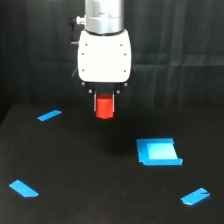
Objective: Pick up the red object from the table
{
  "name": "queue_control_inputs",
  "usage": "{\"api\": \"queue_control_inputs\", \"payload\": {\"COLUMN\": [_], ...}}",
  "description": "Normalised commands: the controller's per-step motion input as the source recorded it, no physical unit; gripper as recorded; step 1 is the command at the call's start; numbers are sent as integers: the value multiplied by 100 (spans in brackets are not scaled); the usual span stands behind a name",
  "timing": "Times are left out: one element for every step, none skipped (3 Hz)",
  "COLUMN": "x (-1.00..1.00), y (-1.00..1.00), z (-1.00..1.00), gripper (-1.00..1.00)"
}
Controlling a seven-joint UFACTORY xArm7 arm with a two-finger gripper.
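The red object [104,108] is a small red-orange upright block. It sits between the two short dark fingers of my gripper [104,106], which hangs below the white wrist housing at the top middle of the exterior view. The gripper is shut on the block and holds it above the black table [75,170]; the block's underside is off the surface. The fingers cover the block's two sides; its front face shows.
A blue square patch [158,151] lies on the table to the exterior view's right of the gripper. Blue tape strips lie at the far left [49,115], near left [23,188] and near right [195,196]. A dark curtain hangs behind.
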Motion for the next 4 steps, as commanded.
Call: {"api": "queue_control_inputs", "payload": {"x": [11,1,0,-1], "y": [2,2,8,2], "z": [2,-4,0,-2], "gripper": [-100,-98,-97,-100]}}
